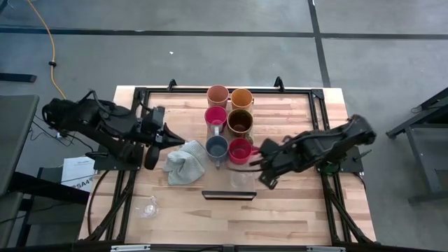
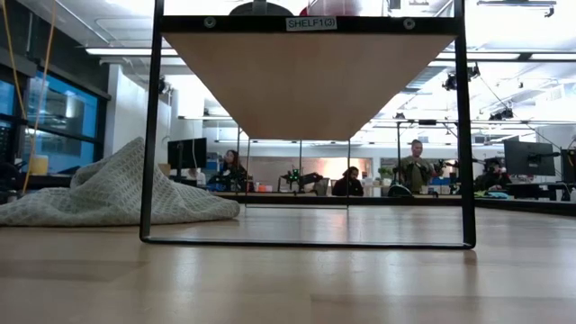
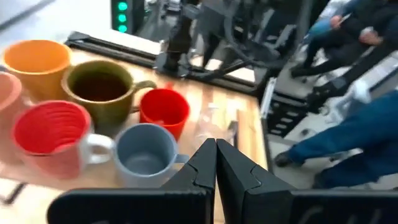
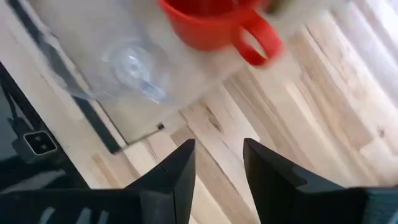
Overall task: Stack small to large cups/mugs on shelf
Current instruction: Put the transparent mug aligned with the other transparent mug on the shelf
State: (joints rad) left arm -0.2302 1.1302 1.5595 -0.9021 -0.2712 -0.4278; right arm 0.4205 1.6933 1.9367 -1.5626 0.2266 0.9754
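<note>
Six cups stand in two rows on the long shelf board [image 1: 218, 183]: peach [image 1: 218, 94], orange [image 1: 241, 98], pink [image 1: 215, 116], brown [image 1: 240, 122], blue-grey [image 1: 216, 147] and red [image 1: 239, 150]. A clear glass [image 1: 242, 179] stands on the board near its dark near end. A second clear glass [image 1: 148, 206] lies on the table at the near left. My right gripper [image 1: 258, 159] is open and empty just right of the red cup [image 4: 211, 25] and the glass [image 4: 134, 68]. My left gripper [image 1: 179, 141] is shut and empty, left of the cups [image 3: 143, 152].
A grey cloth [image 1: 186, 162] lies crumpled on the table just left of the shelf, under my left gripper's tip; it also shows in the low view [image 2: 108, 193]. The low view looks under the raised board [image 2: 310, 81] between its dark frame legs. People sit in the room beyond.
</note>
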